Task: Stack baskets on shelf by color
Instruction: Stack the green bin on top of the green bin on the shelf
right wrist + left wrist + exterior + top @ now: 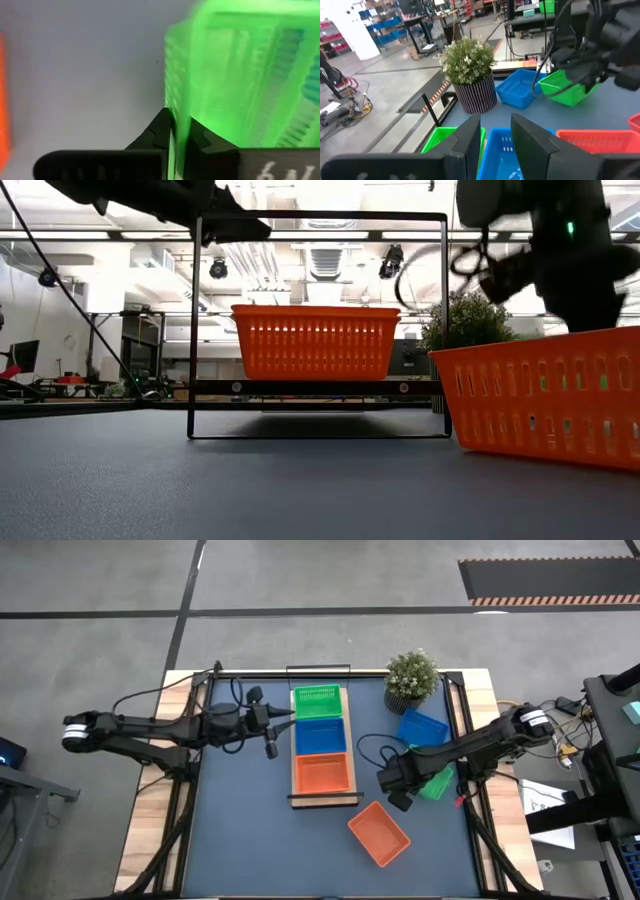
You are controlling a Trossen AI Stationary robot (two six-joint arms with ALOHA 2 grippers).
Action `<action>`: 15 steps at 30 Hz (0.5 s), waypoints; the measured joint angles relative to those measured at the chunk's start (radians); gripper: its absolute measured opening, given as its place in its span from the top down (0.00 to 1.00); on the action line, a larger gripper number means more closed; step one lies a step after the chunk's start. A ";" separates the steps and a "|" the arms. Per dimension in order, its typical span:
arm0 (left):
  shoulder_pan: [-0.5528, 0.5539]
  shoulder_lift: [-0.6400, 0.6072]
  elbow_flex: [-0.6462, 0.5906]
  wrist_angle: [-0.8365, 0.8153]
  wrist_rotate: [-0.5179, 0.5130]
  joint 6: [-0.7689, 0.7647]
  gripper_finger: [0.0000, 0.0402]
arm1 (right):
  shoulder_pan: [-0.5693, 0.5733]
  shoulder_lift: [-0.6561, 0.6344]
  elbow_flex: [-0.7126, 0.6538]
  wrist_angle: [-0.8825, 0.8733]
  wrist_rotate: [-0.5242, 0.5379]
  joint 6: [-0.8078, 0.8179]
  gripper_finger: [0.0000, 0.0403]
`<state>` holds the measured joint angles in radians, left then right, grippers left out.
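Beside the shelf (323, 798), on the dark-blue tabletop (250, 840), a loose green basket (437, 783) is pinched by its wall in the right gripper (418, 783). Green, blue and orange baskets are lined up on the shelf. The left gripper (285, 717) is held spread alongside the shelf. Workshop benches are seen beyond.

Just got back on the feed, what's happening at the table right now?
The right gripper has its fingers clamped on the rim of a loose green basket at the table's right side. The left gripper hovers open beside the shelf, which already holds a green basket, a blue basket and an orange basket in a row. Another blue basket sits by the potted plant, and another orange basket lies loose on the table.
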<state>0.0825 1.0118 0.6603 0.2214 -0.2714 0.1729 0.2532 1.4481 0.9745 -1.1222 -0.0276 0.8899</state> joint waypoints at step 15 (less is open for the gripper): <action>0.000 -0.103 -0.063 0.043 -0.001 0.100 0.77 | 0.002 -0.007 0.520 -0.315 0.279 -0.105 0.98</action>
<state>0.0830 0.9084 0.5976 0.2647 -0.2722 0.2733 0.2556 1.4410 1.4948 -1.4370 0.2518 0.7853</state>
